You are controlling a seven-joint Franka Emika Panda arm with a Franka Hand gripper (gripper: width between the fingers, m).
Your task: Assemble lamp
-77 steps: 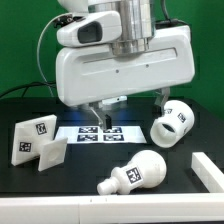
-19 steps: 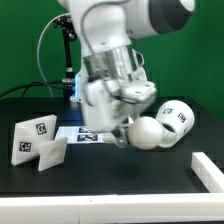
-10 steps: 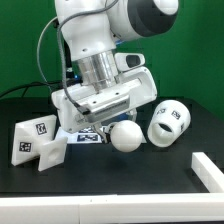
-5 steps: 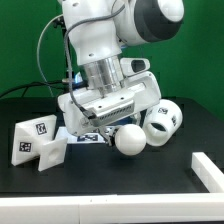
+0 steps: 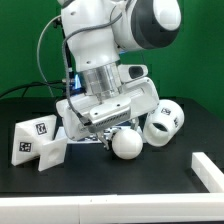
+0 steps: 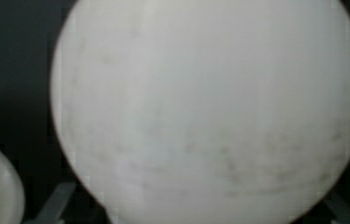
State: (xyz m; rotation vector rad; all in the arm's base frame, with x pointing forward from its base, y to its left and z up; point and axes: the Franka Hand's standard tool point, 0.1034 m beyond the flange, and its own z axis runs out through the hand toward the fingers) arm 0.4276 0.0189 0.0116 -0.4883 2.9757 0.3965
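- I see the bulb (image 5: pixel 128 143) as a smooth, plain white globe, just to the exterior view's right of the base block (image 5: pixel 35 142); it fills my wrist view;
- the hand (image 5: pixel 116 133) is clenched on the bulb, whose neck is hidden;
- black-and-white square tags mark the base block and the shade (image 5: pixel 166 121), which lies farther right of the base block.

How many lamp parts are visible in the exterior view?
3: the base at the exterior view's left, the bulb central under the arm, the shade right of it. The arm may hide more.
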